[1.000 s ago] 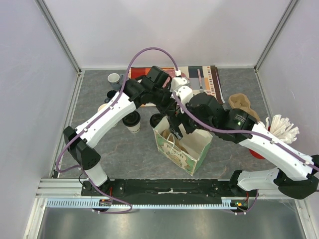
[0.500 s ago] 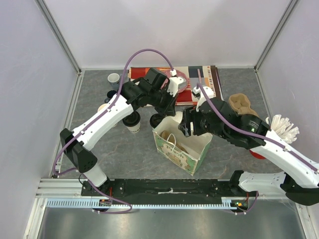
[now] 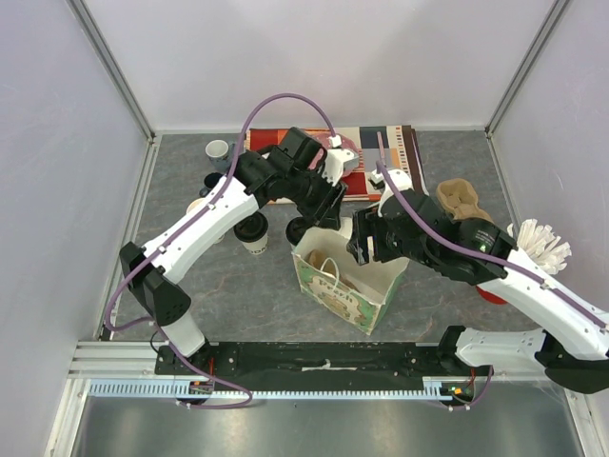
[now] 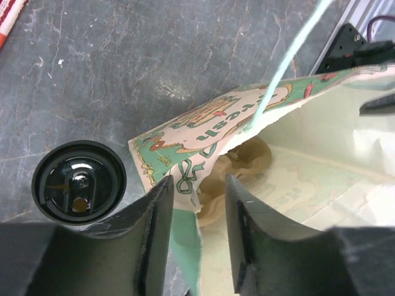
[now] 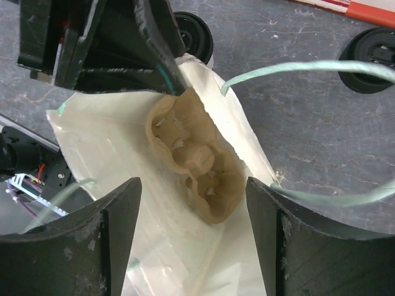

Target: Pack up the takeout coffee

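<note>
Your right claw had drawn back from your left claw, which had loosened from shut. You had the left claw narrowly parted, straddling the rim of the paper bag without clamping it. The right claw hung wide over the bag mouth, holding nothing; a cardboard carrier lay below it inside. One lidded coffee cup stood on the table left of the left claw, outside the bag.

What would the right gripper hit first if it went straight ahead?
Most likely the brown cup carrier lying inside the open paper bag, straight ahead between the open jaws of the right gripper; depth is hard to judge.
</note>
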### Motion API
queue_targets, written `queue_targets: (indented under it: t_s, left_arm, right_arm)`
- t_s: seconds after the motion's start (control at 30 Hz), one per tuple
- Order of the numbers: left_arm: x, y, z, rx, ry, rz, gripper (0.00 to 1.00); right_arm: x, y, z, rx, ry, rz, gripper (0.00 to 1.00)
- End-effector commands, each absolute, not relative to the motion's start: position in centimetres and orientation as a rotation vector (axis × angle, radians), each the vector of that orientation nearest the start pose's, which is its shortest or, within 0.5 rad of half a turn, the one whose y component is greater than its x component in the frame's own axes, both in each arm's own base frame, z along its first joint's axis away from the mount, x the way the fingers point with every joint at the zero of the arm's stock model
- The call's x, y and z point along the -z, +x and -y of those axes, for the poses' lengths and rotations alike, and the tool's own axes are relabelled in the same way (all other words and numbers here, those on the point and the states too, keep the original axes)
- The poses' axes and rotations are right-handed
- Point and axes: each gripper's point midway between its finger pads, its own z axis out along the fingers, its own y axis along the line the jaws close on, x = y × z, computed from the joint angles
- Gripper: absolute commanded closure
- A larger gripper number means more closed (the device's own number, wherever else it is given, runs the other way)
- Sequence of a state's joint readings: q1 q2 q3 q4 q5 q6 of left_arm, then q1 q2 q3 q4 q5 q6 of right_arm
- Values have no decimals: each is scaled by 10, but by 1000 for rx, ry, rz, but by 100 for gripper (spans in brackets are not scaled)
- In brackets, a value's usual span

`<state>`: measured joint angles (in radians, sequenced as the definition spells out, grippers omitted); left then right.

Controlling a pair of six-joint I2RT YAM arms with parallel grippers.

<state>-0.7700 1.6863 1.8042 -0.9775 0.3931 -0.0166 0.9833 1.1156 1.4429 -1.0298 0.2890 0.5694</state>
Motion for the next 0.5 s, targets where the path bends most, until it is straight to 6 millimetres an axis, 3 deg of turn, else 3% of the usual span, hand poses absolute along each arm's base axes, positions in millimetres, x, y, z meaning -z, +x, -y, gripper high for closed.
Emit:
queue_targets:
  t_s: [0.0, 0.1, 0.3, 0.33, 0.4, 0.43, 0.47]
  left_arm:
    - [-266, 232, 331, 865, 1248, -2182, 44]
    - [-270, 232, 326, 828, 1338, -2103, 36]
    - [-279, 239, 325, 754, 1508, -1952, 34]
    - [-288, 243, 327, 736, 1537, -1897, 34]
    - [-281, 246, 326, 705, 1617, -1883, 32]
    - [-294, 249, 328, 694, 1629, -1838, 31]
    - [-292, 246, 326, 694, 1669, -1848, 30]
  right_arm:
    - [-320, 188, -213, -481, -356, -2211, 23]
    - [-324, 196, -210, -464, -383, -2202, 23]
    - [-322, 208, -206, -451, -402, -2211, 23]
    - [-327, 211, -204, -453, -396, -2203, 23]
    - [-333, 214, -205, -462, -429, -2190, 23]
    - [-343, 218, -202, -469, -411, -2170, 23]
    - [-347, 219, -201, -474, -417, -2166, 23]
